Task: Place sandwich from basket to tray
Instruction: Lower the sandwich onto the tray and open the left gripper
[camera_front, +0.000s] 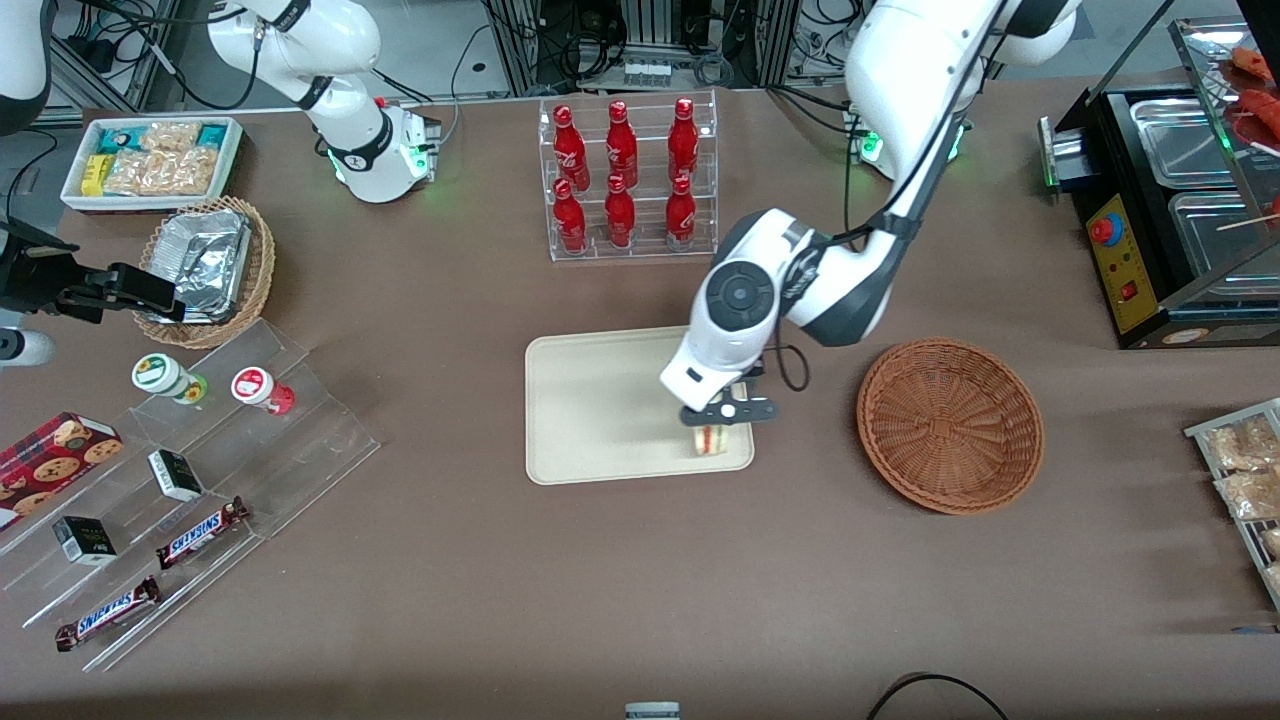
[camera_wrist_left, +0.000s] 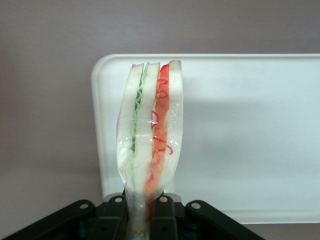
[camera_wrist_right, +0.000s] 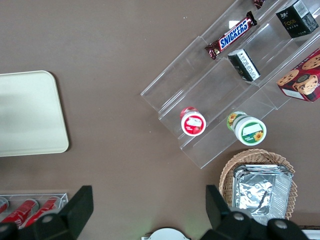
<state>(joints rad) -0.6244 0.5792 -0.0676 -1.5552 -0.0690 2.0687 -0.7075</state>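
My left gripper (camera_front: 716, 418) hangs over the corner of the cream tray (camera_front: 590, 405) that lies nearest the front camera and toward the basket. It is shut on the wrapped sandwich (camera_front: 711, 439), a pale wedge with red and green filling. In the left wrist view the sandwich (camera_wrist_left: 150, 135) stands out between the black fingers (camera_wrist_left: 167, 215), with the tray (camera_wrist_left: 240, 135) under it. I cannot tell whether the sandwich touches the tray. The reddish-brown wicker basket (camera_front: 949, 424) sits beside the tray, toward the working arm's end, with nothing in it.
A clear rack of red bottles (camera_front: 628, 180) stands farther from the camera than the tray. Toward the parked arm's end are an acrylic stepped shelf (camera_front: 190, 480) with snacks, a tan basket with foil containers (camera_front: 205, 265) and a white bin of packets (camera_front: 152, 160). A black food warmer (camera_front: 1170, 200) stands toward the working arm's end.
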